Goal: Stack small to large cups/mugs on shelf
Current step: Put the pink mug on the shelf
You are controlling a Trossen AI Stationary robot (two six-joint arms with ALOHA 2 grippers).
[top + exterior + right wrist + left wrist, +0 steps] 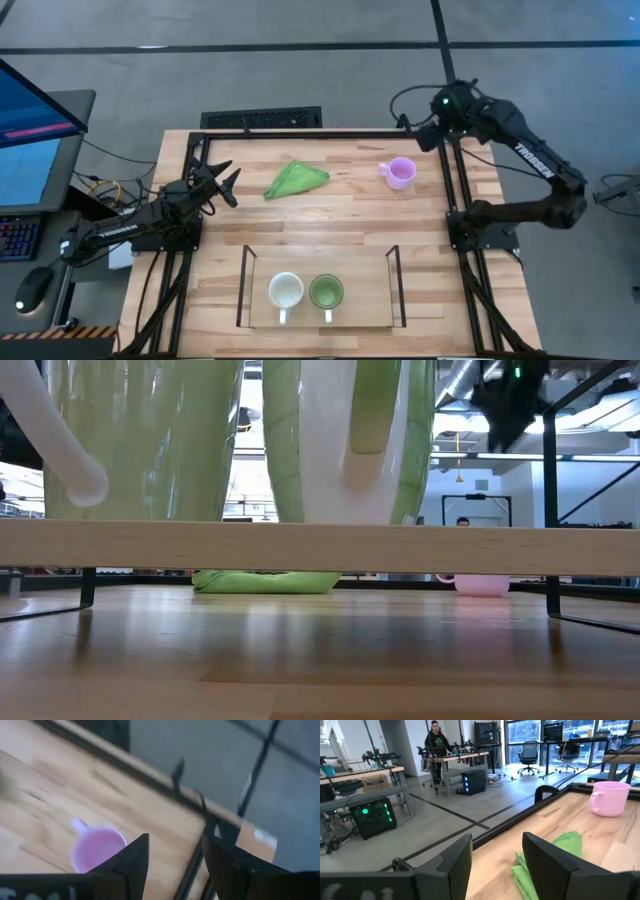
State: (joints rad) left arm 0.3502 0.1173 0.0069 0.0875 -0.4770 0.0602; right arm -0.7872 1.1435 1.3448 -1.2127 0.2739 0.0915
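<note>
The purple mug [400, 172] stands upright on the table [350, 215] toward 1 o'clock, alone, its handle pointing left. The white mug [286, 292] and green mug [326, 292] sit side by side on the shelf [320, 315] at 6 o'clock. A green cloth [295, 179] lies at 11 o'clock. The right gripper [425, 128] hovers beyond the purple mug, fingers apart, empty. The left gripper [222, 183] waits at 9 o'clock, fingers spread, empty.
</note>
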